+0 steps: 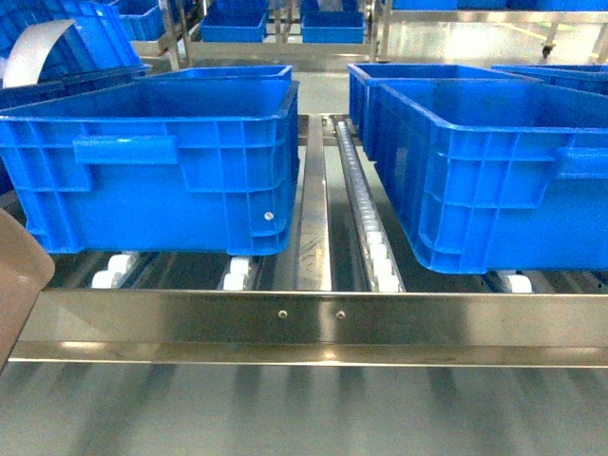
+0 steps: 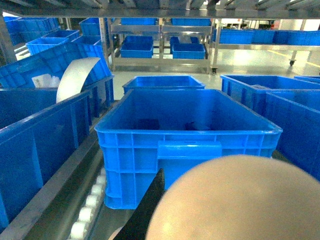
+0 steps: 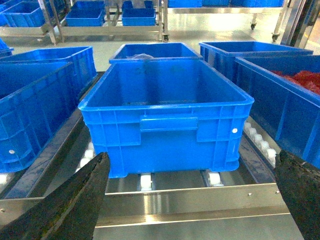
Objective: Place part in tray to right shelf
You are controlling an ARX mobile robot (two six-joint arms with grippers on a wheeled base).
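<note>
From the head camera, the shelf (image 1: 313, 318) ran across the view as a steel rail with two screws, white rollers (image 1: 375, 247) behind it. Two blue crates (image 1: 161, 161) sat on the rollers, one to each side, with a bare roller lane between them, probably the free spot for a delivery. Only a beige corner of the part (image 1: 17, 285) showed at the left edge, low and in front of the rail, so it had not reached the shelf. Neither tool appeared here.

From the left wrist camera, the rounded beige part (image 2: 235, 200) filled the lower frame, close under the camera, which suggested the left tool was carrying it; one of the tool's dark fingers showed beside it, and the tool was nearly shut on something. A crate stood straight ahead of it, with more to either side. The part was visible, not yet lying inside a crate.

From the right wrist camera, the right tool (image 3: 192, 200) hung wide open and empty, its dark fingers (image 3: 75, 200) at the frame's lower corners, just short of the rail and facing another crate.

Beyond lay a pale polished floor and further steel racks stacked with crates, evidently a warehouse.
</note>
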